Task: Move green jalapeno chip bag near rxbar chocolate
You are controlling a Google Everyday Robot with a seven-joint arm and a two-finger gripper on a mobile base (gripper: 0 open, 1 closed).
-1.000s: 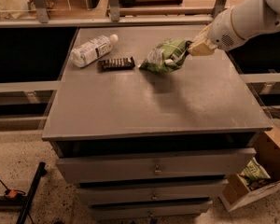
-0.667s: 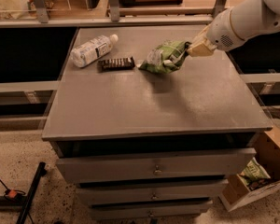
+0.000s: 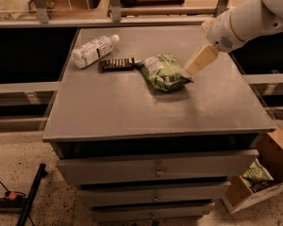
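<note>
The green jalapeno chip bag [image 3: 164, 72] lies on the grey table top [image 3: 132, 112], a little behind its middle. Its left corner almost touches the right end of the rxbar chocolate [image 3: 117, 64], a small dark bar with pale lettering. My gripper [image 3: 193, 66] comes in from the upper right on the white arm [image 3: 245, 20]. Its cream tip sits at the bag's right edge, low over the table.
A clear plastic bottle with a white label [image 3: 93, 51] lies on its side left of the bar. The table is a drawer cabinet [image 3: 155, 171]. On the floor at the right stands a cardboard box [image 3: 273, 159] holding a small green-white bag [image 3: 257, 173]. Shelf rails run behind the table.
The chip bag has come down from a raised, tilted hold and now rests flat on the table beside the bar. The gripper has opened and let go of it.
</note>
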